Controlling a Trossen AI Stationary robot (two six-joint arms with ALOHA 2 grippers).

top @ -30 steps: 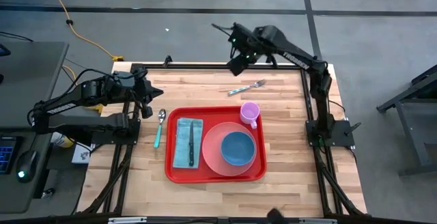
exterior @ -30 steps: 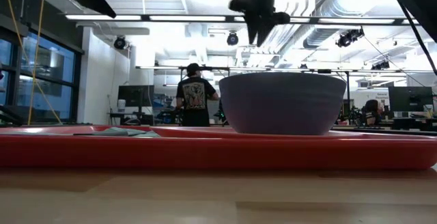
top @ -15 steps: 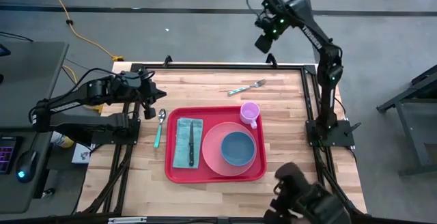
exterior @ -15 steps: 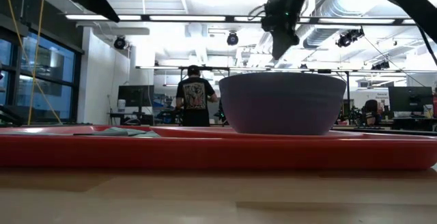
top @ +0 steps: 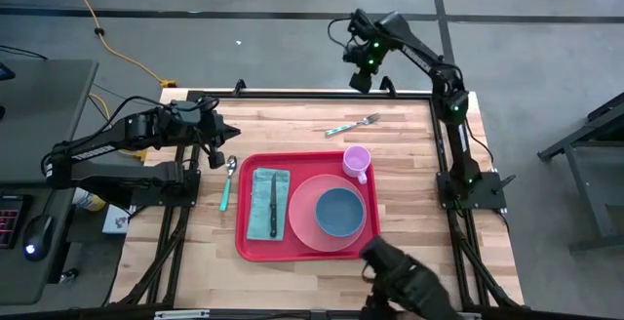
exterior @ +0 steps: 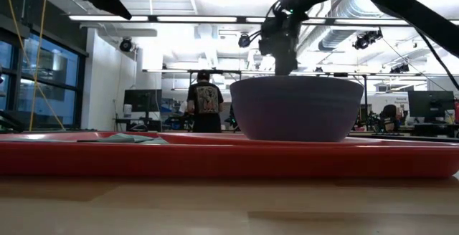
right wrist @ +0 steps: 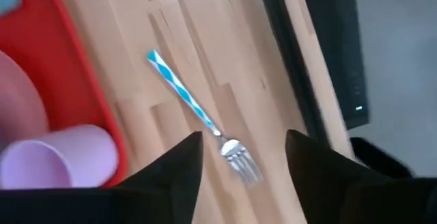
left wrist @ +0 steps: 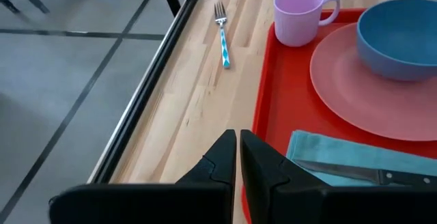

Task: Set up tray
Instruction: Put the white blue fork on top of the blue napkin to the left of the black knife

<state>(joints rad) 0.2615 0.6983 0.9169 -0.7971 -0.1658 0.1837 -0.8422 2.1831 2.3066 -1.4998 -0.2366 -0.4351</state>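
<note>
Mostly set: red tray (top: 258, 247) mid-table, carrying plate (top: 302, 220), bowl (top: 339, 211), cup (top: 356, 160), napkin (top: 259, 203) and knife (top: 274, 203). Left outside: fork (top: 353, 124) (far edge) and spoon (top: 227, 180). Right gripper (top: 358, 69) above the fork, open, empty. Left gripper (top: 227, 131) near the spoon, closed on nothing.

Overhead, table-level, two wrist views, tray (top: 307, 247) shared

Fork (right wrist: 198, 118) on wood between spread fingers (right wrist: 174, 173); pink cup (right wrist: 58, 157) on red tray (right wrist: 68, 74).
</note>
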